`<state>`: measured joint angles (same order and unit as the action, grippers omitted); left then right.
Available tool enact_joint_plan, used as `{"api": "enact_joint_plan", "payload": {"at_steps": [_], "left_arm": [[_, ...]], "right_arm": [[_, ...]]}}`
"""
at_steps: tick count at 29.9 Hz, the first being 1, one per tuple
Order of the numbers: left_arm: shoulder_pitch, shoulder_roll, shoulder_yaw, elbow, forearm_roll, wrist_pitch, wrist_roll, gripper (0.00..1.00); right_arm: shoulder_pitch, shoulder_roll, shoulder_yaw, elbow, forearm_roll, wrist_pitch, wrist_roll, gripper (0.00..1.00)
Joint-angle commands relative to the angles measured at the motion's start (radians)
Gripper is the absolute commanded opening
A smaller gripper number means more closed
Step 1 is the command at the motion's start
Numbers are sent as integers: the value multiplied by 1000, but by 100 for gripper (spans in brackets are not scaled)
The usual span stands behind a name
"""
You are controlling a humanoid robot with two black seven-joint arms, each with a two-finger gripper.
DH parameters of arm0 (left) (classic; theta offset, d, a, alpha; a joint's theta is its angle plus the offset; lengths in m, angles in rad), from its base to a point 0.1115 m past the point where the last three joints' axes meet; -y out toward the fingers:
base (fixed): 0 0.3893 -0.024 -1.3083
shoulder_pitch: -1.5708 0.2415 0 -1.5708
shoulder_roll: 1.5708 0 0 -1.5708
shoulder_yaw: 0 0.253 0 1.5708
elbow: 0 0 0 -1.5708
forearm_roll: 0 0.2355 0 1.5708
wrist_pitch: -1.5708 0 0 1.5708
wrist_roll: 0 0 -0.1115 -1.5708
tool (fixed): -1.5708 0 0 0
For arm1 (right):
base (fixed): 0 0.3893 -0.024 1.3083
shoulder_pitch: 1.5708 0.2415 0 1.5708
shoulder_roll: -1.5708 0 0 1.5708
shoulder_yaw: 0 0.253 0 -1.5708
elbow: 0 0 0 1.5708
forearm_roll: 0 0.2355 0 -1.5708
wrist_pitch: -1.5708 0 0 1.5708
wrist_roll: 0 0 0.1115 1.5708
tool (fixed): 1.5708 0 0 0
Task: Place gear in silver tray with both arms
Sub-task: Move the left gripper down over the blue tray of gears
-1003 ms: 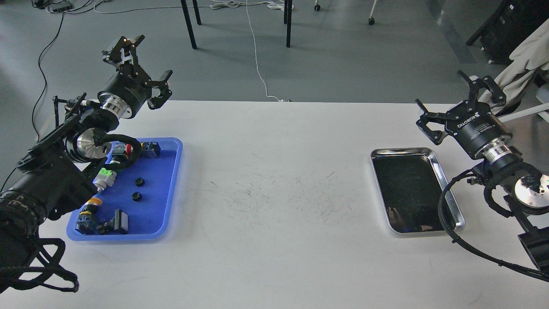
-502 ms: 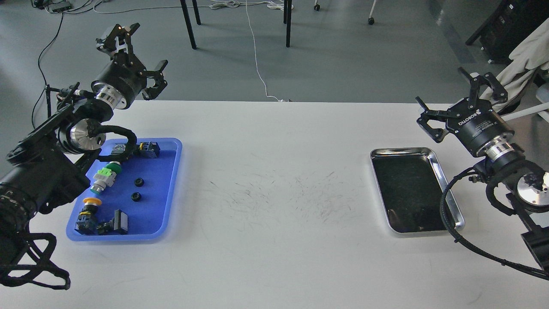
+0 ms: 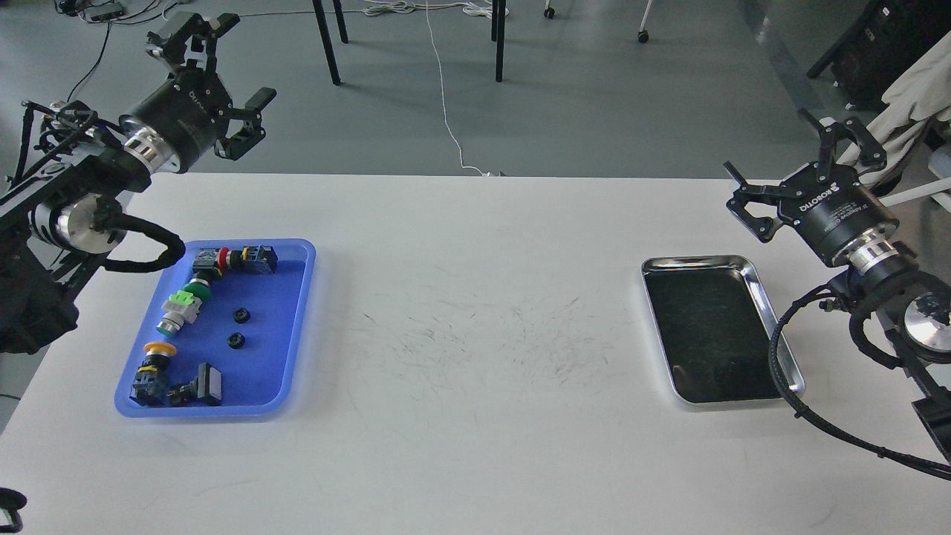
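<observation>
Starting nearest the robot, the white surface is bare across its front and middle, save for dark scuff marks. The blue tray sits at the left, holding several push-button parts and two small black gears lying close together near its centre. The silver tray lies well apart at the right, its dark bottom showing nothing inside; no gear is placed yet.

Farther back, the left hand is raised above the far left corner, fingers spread wide, gripping nothing. The right hand hovers just beyond the silver tray's far right corner, likewise spread wide and holding nothing.

Risks, as judged:
- The gears are small and low; a descending hand could push one aside or pinch only its edge, dropping it in transit.
- The two gears sit near each other, so one could be nudged while gripping its neighbour.
- A handover between hands over the bare middle could lose the gear.
- The right arm's cable loops over the silver tray's rim and could shift it.
</observation>
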<state>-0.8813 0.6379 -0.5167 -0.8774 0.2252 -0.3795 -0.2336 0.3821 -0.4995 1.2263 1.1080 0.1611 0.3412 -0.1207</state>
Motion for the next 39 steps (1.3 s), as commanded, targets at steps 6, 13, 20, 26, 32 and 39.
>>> {"api": "enact_joint_plan", "payload": {"at_steps": [6, 13, 20, 26, 32, 39], "left_arm": [[34, 239, 130, -328, 293, 1, 8, 99], [65, 253, 176, -341, 690, -21, 92, 99], [107, 241, 285, -333, 1023, 11, 86, 99], [114, 229, 345, -287, 1218, 99, 40, 98], [114, 215, 379, -249, 1338, 142, 28, 97], [133, 166, 388, -169, 1424, 212, 8, 96]], "right_arm": [[-2, 7, -2, -37, 0, -2, 1, 99], [4, 13, -1, -59, 0, -1, 7, 99], [12, 13, 7, -82, 0, -1, 7, 99], [12, 13, 4, -82, 0, -2, 7, 99], [14, 13, 1, -82, 0, -2, 7, 99], [14, 13, -11, -82, 0, -1, 7, 99]]}}
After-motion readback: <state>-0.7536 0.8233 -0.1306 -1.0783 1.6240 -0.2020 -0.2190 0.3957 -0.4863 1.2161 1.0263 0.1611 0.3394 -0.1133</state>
